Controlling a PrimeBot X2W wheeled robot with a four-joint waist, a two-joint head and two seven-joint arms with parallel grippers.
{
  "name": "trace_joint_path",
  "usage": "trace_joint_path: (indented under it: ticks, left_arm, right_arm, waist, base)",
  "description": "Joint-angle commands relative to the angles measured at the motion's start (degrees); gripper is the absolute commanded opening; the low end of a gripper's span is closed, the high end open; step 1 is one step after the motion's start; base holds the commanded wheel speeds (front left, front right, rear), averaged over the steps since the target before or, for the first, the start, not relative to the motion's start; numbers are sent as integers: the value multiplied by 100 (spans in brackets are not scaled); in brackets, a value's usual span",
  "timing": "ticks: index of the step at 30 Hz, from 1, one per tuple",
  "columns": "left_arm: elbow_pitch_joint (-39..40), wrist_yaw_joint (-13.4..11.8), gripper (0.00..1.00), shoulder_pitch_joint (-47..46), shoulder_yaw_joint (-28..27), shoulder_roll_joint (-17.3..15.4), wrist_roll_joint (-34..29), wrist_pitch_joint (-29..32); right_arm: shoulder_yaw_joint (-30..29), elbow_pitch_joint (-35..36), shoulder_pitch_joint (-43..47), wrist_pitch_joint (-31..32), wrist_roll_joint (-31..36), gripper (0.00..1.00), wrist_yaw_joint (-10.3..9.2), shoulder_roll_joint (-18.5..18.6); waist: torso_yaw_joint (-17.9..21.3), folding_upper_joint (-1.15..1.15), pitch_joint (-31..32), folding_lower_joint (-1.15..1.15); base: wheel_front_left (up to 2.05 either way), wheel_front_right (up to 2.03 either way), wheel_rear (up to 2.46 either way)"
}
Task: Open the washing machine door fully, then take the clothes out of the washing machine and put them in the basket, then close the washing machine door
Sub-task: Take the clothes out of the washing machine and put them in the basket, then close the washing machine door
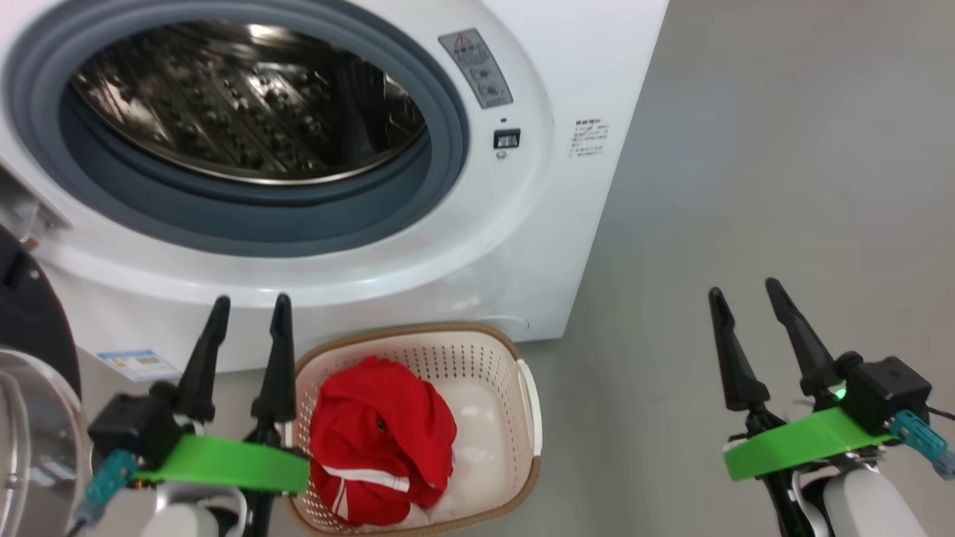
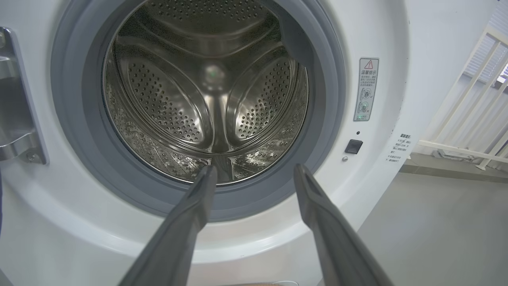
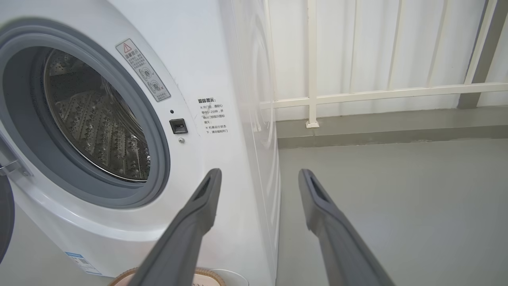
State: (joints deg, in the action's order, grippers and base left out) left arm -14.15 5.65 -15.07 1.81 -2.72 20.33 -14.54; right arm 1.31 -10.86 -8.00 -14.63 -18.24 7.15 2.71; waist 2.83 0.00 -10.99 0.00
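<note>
Grey floor (image 1: 746,186) runs back to a white railing (image 3: 357,96). The red clothes (image 1: 380,440) lie bunched in the basket (image 1: 470,358), which sits on the floor just in front of the washing machine (image 1: 522,224). Its steel drum (image 2: 206,99) shows through the open mouth, and the door (image 1: 30,328) is swung wide at the left. The left gripper (image 1: 251,298) hovers just beside the basket, fingers apart. The right gripper (image 1: 744,287), well off to the side over the floor, is likewise spread.
</note>
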Motion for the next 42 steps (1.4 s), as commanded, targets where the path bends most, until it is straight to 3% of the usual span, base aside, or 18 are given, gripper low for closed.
trace_joint_path:
  ticks: [1,16,24,42]
  left_arm:
    - [240,8,100,157,-225,-59,-109,-45]
    - [433,-212,100,1446,-442,-151,-415,-45]
    - [641,-346,100,1776,-504,-202,-461,-45]
    - [651,-372,100,1821,-460,-274,-360,-1]
  right_arm:
    - [39,169,65,-37,89,100,34,17]
    - [-552,407,1080,-37,339,100,34,17]
    - [-651,681,1357,-37,411,100,34,17]
    - [-440,706,1488,-37,542,100,34,17]
  waist:
    - [-47,0,278,0]
    - [-173,0,1210,0]
    - [-187,0,1278,0]
    - [-85,0,1342,0]
  base:
    - [0,0,0]
    - [0,0,0]
    - [0,0,0]
    - [0,0,0]
